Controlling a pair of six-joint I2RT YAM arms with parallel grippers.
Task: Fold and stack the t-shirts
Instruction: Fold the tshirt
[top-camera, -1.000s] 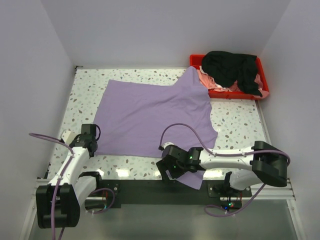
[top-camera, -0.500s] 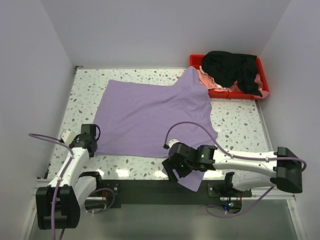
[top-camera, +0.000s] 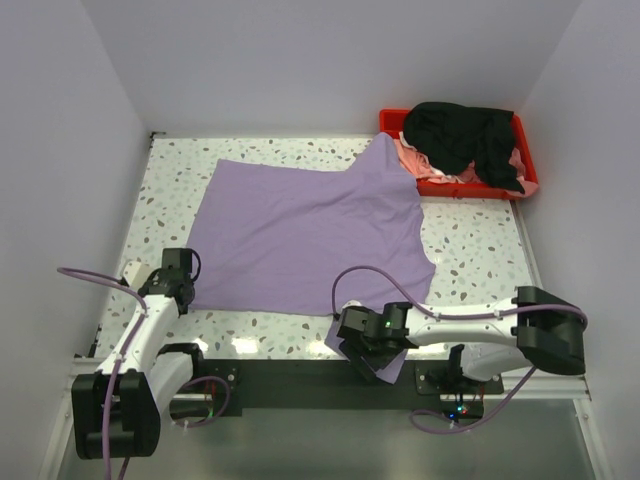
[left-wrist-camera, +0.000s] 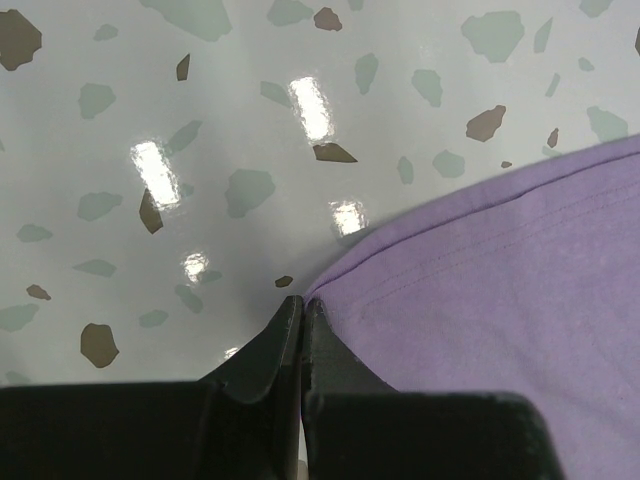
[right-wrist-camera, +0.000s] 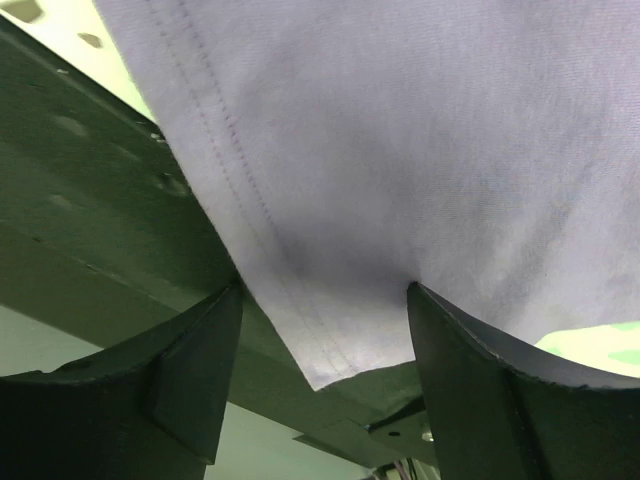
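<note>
The lavender t-shirt (top-camera: 300, 230) lies spread flat on the speckled table, with its near right corner hanging over the front edge. My left gripper (top-camera: 178, 283) sits at its near left corner. In the left wrist view this gripper (left-wrist-camera: 302, 298) is shut, with the shirt's hem corner (left-wrist-camera: 480, 280) ending right at the tips. My right gripper (top-camera: 368, 348) is open at the overhanging corner. In the right wrist view this gripper (right-wrist-camera: 323, 290) straddles the hemmed cloth (right-wrist-camera: 400, 150) without closing on it. The black t-shirt (top-camera: 460, 130) and the pale pink one (top-camera: 412, 158) lie bunched in the tray.
The red tray (top-camera: 532, 186) stands at the back right corner; the lavender shirt's far sleeve touches it. White walls close in the table on three sides. A black rail (top-camera: 280, 375) runs along the front edge below the hanging cloth.
My right gripper has shifted right and toward the front edge, over the hanging shirt corner, and its arm has swung. The left arm and the shirts have not moved.
</note>
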